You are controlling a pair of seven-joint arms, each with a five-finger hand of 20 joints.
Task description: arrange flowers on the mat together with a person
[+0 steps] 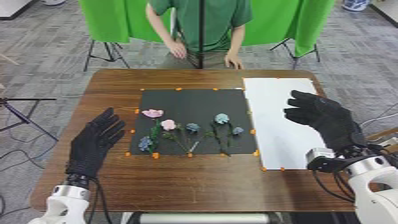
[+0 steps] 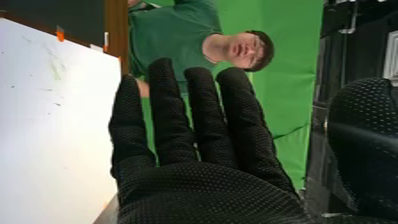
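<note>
- In the head view, the whole room is bright, with the light spread out evenly.
- The white sheet there is very bright, but the black mat looks dark.
- The brown wooden table has a soft shine.
- In the right wrist view, the white sheet glows strongly.
- The green cloth is bright there too.

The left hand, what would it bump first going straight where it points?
The left hand would probably pass left of the black mat and reach the green cloth beyond the table. Its height is unclear, so it might touch the table first.
</note>
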